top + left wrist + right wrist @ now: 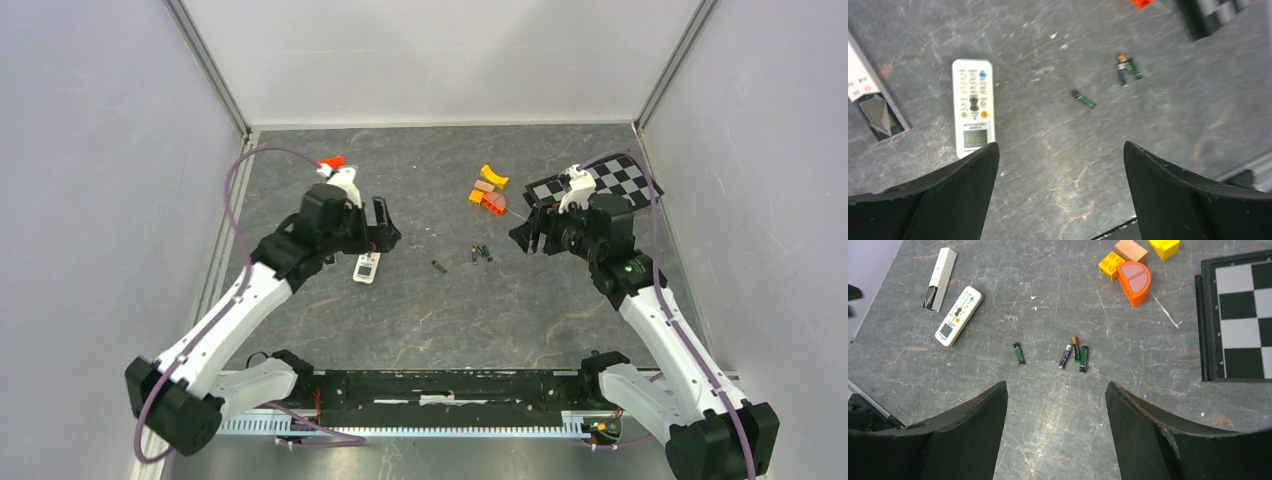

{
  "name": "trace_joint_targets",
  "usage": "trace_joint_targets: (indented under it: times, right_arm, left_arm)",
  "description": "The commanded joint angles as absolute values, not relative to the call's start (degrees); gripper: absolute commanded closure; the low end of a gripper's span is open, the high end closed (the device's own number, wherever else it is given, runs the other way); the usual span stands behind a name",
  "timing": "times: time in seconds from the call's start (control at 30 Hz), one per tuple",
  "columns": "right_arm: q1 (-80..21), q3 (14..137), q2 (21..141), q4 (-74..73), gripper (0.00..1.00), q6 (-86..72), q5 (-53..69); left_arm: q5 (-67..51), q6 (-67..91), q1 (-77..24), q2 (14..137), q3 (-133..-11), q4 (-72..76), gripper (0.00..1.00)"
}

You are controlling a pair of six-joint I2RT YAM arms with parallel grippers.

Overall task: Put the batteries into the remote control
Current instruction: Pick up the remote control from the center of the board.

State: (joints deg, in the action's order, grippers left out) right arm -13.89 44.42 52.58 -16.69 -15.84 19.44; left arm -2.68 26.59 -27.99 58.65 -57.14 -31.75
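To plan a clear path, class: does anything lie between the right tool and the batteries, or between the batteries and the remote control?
Nothing visible does. Only bare table separates the right tool from the clustered batteries, and the lone battery from the remote control. The coloured blocks lie beyond, off to one side.

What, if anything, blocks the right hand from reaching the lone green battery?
Likely nothing, so yes: the open right hand hovers above bare table, and the lone battery lies flat just ahead, apart from the other three batteries.
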Motion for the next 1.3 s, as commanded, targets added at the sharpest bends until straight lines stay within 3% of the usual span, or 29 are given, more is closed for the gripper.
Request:
trace_joint_targets:
  times: [0.0, 0.17, 0.3, 0.47, 1.03, 1.17, 1.27]
  right_arm:
    - [-14.06, 43.0, 52.02, -13.46, 0.24, -18.06, 20.69]
    - [-14.06, 41.43, 52.1, -12.75, 0.3, -19.22, 21.19]
    - [-14.04, 40.54, 52.49, -12.44, 0.35, -19.33, 21.35]
    - [-14.04, 40.43, 53.29, -12.47, 0.4, -19.45, 21.36]
    - [-14.02, 40.43, 54.26, -14.64, 0.42, -17.61, 19.88]
    - [-14.06, 40.25, 54.69, -14.61, 0.42, -18.69, 19.78]
    - [-14.04, 40.51, 55.53, -14.65, 0.43, -19.95, 21.12]
  left_arm:
    - [13.15, 29.57, -31.5, 64.74, -54.89, -31.19, 0.0]
    - [22.49, 30.26, -32.52, 70.69, -52.55, -30.94, 0.06]
    - [22.63, 30.52, -32.66, 76.47, -51.63, -29.15, 0.09]
    - [21.09, 28.95, -32.69, 84.76, -53.57, -29.78, 0.03]
    - [17.47, 29.24, -30.22, 94.71, -55.56, -29.63, 0.04]
    - [16.93, 29.6, -29.8, 94.29, -55.07, -29.24, 0.1]
    - [15.83, 29.26, -29.71, 94.24, -54.78, -28.79, 0.2]
